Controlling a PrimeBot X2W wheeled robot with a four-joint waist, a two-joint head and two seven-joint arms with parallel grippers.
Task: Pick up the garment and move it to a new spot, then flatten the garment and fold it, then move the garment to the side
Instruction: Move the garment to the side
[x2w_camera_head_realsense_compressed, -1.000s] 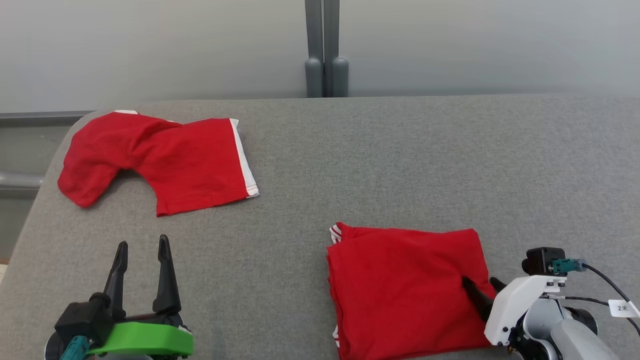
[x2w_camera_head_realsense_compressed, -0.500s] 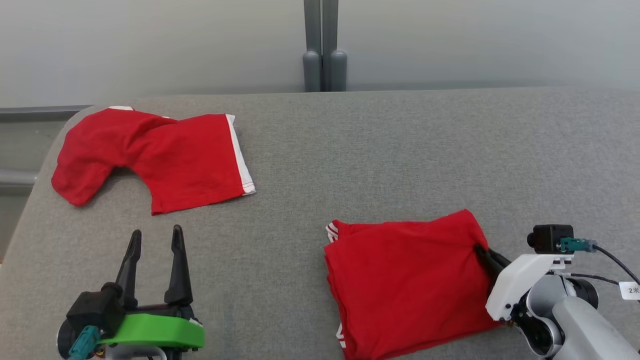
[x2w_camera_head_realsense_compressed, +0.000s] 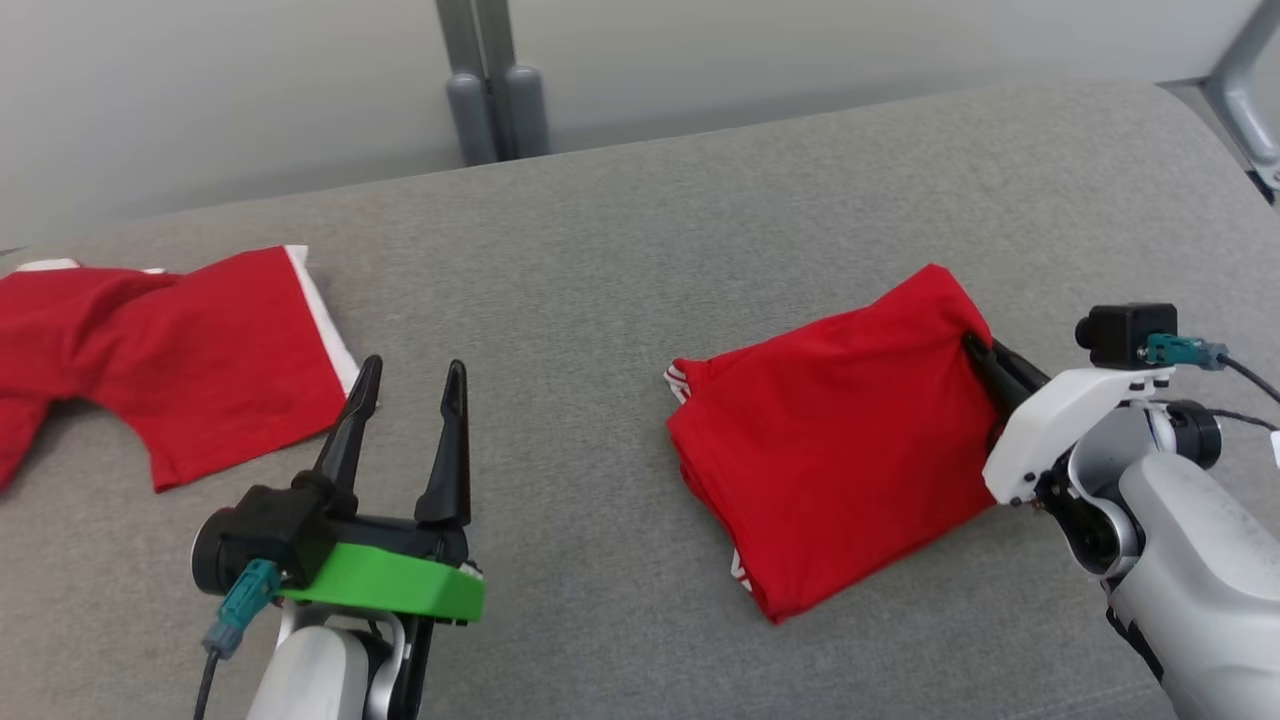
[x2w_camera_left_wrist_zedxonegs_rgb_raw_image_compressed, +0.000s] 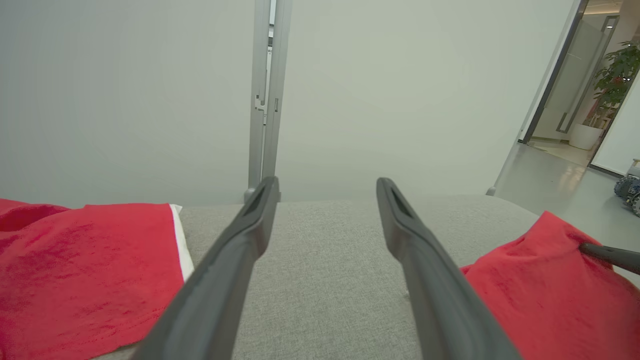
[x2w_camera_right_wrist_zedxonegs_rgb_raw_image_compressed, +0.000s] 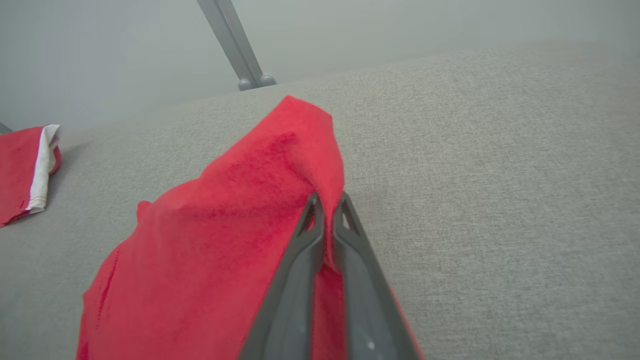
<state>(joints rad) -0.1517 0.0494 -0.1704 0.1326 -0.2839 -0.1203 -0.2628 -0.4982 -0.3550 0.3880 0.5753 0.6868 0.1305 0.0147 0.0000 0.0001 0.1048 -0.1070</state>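
Red folded garment lies right of centre on the grey table and spreads left from the right gripper, whose fingers pinch its upper-right corner. The left gripper sits at lower left, fingers wide, well apart from it. A second ago the right fingers were spread on the cloth. Now that corner is raised, and the camera has turned.

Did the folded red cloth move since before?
Yes. The folded red cloth has slid right, farther from the gray post and the other red cloth, its edge pinched in the right end effector.
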